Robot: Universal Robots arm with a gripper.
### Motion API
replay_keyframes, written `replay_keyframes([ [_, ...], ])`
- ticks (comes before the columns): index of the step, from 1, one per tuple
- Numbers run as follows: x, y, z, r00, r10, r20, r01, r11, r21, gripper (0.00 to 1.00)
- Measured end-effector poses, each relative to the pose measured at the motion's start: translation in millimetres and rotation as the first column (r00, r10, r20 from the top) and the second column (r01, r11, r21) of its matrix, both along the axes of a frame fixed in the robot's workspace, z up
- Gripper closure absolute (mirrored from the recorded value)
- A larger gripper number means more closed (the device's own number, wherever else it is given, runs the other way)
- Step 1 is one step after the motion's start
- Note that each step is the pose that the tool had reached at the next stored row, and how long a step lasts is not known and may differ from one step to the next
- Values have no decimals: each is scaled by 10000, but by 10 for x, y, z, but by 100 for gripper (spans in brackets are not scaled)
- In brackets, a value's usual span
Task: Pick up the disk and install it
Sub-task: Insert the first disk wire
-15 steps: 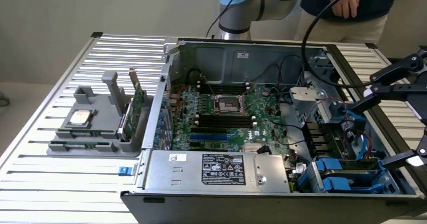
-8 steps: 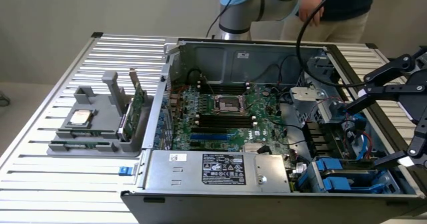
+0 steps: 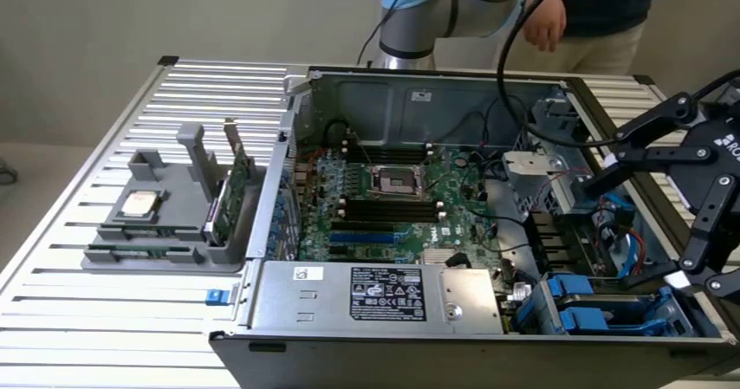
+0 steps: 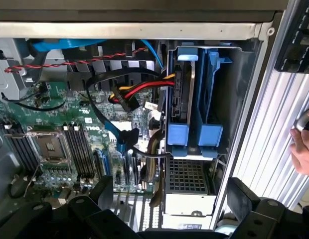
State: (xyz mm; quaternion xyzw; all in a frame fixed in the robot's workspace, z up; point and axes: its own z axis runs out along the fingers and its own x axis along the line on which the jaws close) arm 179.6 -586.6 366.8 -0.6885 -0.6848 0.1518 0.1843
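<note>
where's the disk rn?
Wrist view: the disk stands on edge in the drive bay, at the exterior view's lower right, between the red-and-yellow cable bundle and a second blue carrier.

White letters "RO" on black gripper [image 3: 625,229], rest cut off at picture edge. Big label [image 3: 387,292] on silver power box [image 3: 463,307]: tiny print and round marks, too small to read. Small white sticker [image 3: 308,274] on same box: not readable. Small white print on green board [image 4: 60,92]: too small to read.
</note>
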Motion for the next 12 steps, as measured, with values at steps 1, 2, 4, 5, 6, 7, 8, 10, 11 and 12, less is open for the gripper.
replay_keyframes([
  [1,-30,0,1,10000,-1,23,0,10000,35,1],
  [2,-61,0,0,10000,-1,51,1,10000,72,1],
  [4,-113,0,0,9999,-1,121,-1,9999,144,1],
  [5,-138,0,1,9999,-2,162,-1,9998,180,1],
  [6,-163,0,1,9998,-3,213,-2,9998,224,1],
  [7,-186,0,0,9997,-4,261,-3,9997,264,1],
  [8,-208,0,1,9995,-5,312,-5,9995,303,1],
  [10,-253,0,0,9991,-7,413,-8,9993,367,3],
  [11,-274,0,1,9989,-9,464,-10,9992,394,3],
  [12,-293,1,1,9987,-9,516,-12,9991,418,10],
])
